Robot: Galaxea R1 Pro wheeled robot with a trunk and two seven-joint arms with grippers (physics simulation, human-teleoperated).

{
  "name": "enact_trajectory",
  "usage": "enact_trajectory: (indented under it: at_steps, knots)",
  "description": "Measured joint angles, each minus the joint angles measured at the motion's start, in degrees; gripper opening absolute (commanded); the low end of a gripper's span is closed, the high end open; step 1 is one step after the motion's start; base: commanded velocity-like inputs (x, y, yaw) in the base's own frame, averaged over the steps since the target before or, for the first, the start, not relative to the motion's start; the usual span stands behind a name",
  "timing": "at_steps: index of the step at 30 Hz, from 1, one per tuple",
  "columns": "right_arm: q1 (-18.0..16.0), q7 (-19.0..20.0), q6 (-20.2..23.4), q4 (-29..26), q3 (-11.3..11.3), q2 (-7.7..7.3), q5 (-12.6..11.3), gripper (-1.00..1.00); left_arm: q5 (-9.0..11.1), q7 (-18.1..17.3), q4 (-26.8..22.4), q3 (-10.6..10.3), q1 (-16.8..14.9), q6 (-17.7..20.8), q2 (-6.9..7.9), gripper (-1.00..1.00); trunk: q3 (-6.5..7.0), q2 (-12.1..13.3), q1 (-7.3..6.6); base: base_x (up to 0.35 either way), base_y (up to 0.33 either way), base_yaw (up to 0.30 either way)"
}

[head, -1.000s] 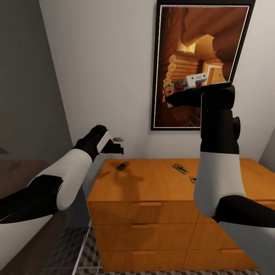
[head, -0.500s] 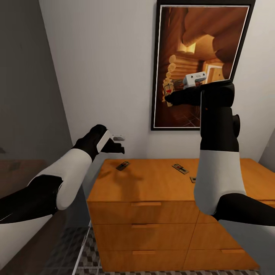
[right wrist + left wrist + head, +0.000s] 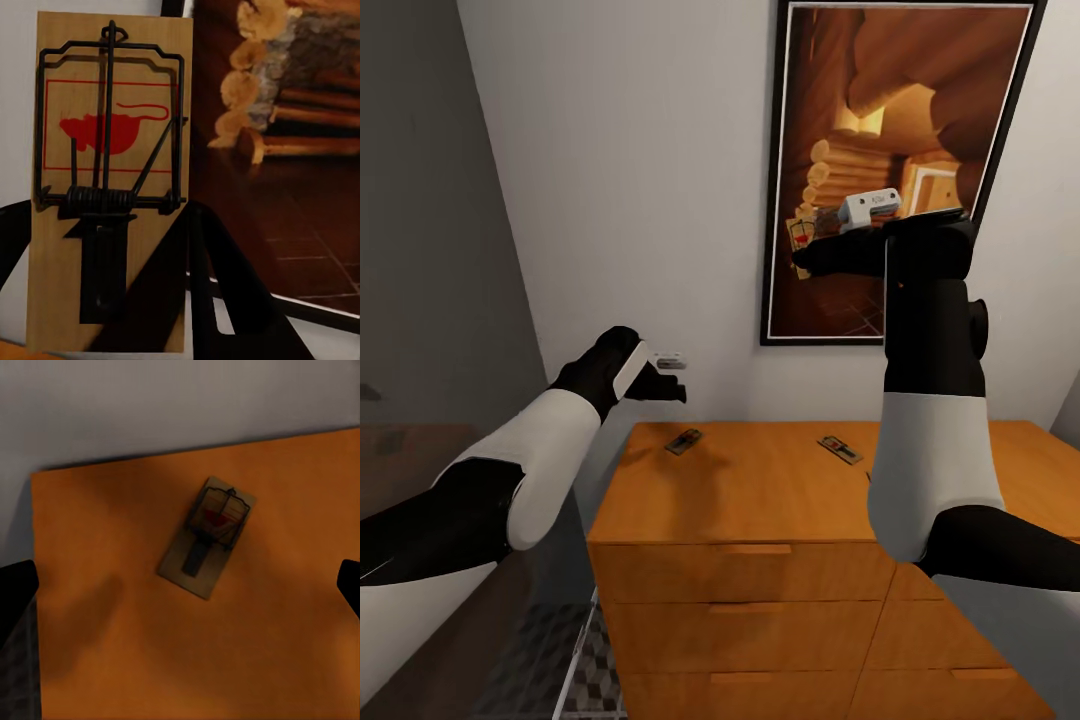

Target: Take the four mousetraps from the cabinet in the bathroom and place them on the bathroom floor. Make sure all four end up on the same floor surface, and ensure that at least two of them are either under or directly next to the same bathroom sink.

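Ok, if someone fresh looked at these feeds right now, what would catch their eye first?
Probably the right gripper, raised in front of the framed log-cabin picture, shut on a mousetrap with a red mouse print. Next, the orange cabinet below, with two more traps lying on its top, one near the left end under the open left gripper, one further right.

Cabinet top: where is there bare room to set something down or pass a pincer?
On the cabinet, bare wood spans the front strip above the drawers and the middle between the left mousetrap and the second mousetrap. The right part is hidden behind the raised right arm.
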Motion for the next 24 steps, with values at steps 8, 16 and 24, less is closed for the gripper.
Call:
enact_trajectory:
  at_steps: [8, 16, 24]
  knots:
    - [0.0, 0.0, 0.0, 0.6, 0.0, 0.00, 0.0, -1.00, 0.0, 0.1, 0.0, 0.0, 0.0, 0.0, -0.04, 1.00, 0.00, 0.0, 0.00, 0.008, 0.002, 0.000]
    - [0.0, 0.0, 0.0, 0.8, 0.0, 0.01, 0.0, -1.00, 0.0, 0.1, 0.0, -0.1, 0.1, 0.0, -0.05, 1.00, 0.00, 0.0, 0.00, 0.040, -0.026, 0.000]
    - [-0.2, 0.0, 0.0, 0.9, 0.0, 0.00, -0.1, -1.00, 0.0, 0.1, 0.0, -0.2, 0.0, 0.0, -0.08, 1.00, 0.00, 0.0, 0.00, 0.097, -0.070, 0.000]
